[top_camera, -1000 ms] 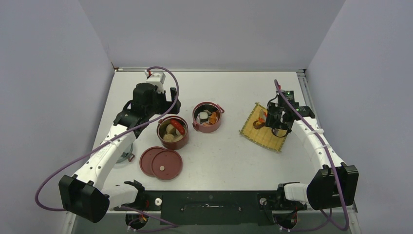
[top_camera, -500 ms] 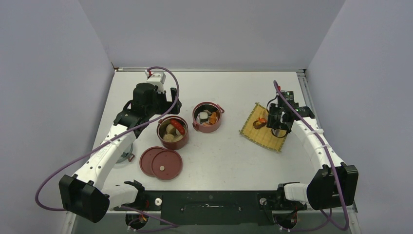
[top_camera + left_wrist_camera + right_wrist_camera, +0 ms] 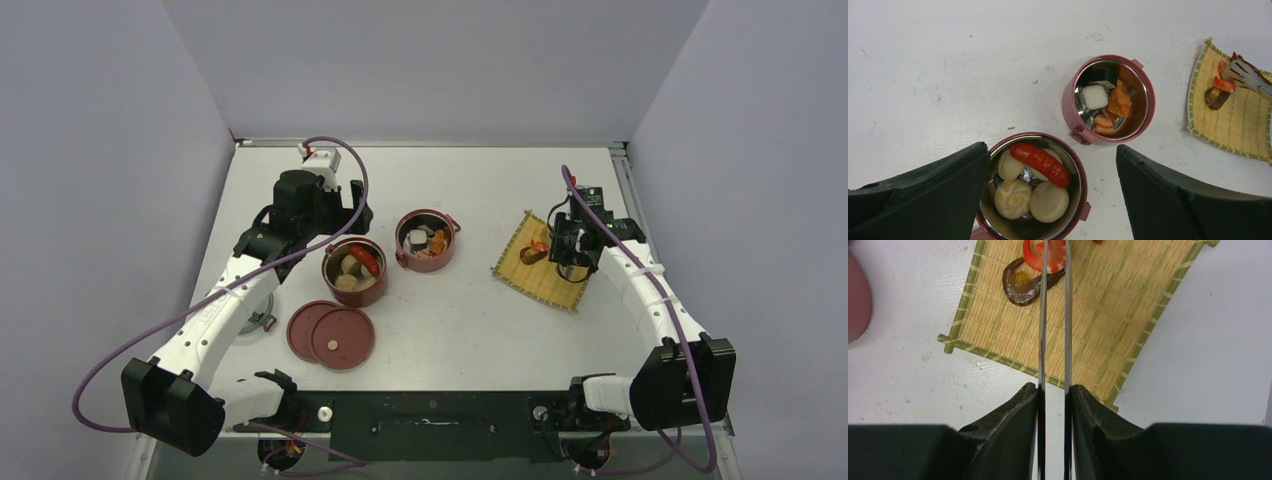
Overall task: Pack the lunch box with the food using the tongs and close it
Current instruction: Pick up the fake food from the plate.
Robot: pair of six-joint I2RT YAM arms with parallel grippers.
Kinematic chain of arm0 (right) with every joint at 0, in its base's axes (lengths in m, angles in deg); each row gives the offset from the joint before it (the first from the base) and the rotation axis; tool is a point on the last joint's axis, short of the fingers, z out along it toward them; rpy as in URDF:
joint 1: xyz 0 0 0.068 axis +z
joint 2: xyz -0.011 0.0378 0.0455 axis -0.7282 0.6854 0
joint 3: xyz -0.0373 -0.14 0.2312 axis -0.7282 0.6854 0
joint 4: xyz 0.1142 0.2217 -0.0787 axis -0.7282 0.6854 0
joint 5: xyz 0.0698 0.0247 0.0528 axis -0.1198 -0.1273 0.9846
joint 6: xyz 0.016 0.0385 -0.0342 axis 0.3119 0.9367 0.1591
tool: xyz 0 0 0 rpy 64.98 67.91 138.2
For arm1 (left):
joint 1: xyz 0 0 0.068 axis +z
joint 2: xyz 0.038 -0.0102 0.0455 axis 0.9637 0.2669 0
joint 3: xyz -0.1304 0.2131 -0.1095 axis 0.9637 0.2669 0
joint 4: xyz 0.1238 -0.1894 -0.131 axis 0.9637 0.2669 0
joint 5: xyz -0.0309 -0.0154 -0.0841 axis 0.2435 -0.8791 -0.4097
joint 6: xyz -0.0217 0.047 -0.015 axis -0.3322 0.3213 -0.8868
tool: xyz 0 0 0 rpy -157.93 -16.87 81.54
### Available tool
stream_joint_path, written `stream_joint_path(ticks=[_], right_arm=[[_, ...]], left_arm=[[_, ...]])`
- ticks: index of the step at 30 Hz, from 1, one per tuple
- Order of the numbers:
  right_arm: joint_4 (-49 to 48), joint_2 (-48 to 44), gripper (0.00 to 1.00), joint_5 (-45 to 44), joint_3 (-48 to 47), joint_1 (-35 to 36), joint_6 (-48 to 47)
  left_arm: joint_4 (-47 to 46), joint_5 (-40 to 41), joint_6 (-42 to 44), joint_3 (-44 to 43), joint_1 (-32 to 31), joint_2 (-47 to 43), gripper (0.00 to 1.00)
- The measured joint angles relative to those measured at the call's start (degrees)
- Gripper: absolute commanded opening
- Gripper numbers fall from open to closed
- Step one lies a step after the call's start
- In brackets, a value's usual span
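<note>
The lunch box stands as two open dark-red bowls. The near bowl (image 3: 354, 272) (image 3: 1082, 187) holds pale buns (image 3: 1049, 201) and a red sausage (image 3: 1040, 163). The far bowl (image 3: 427, 240) (image 3: 1067, 102) holds white, orange and dark bits. My left gripper (image 3: 345, 215) (image 3: 1052, 155) hangs open above the near bowl, with nothing between its fingers. My right gripper (image 3: 565, 250) (image 3: 1054, 387) is shut on the silver tongs (image 3: 1042, 315) (image 3: 1248, 75), squeezing both arms. The tongs' tips flank a red food piece (image 3: 1035, 252) on the yellow mat (image 3: 545, 270) (image 3: 1098, 315), beside a dark brown piece (image 3: 1023, 282).
Two flat dark-red lids (image 3: 332, 335) lie overlapped in front of the near bowl. A round clear lid sits under my left arm. Grey walls close in the table at the back and on both sides.
My right gripper has squeezed the tongs narrower, drawing their tips in on the red piece. The left arm has not moved.
</note>
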Motion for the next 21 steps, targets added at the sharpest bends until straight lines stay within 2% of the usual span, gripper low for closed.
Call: stream_joint_path(ticks=[5, 21], right_arm=[[0.1, 0.0, 0.06, 0.6, 0.0, 0.0, 0.0], [4.0, -5.4, 0.05, 2.6, -3.1, 0.6, 0.2]], left_arm=[[0.0, 0.0, 0.0, 0.0, 0.0, 0.0, 0.97], [0.0, 0.0, 0.0, 0.0, 0.0, -0.1, 0.97]])
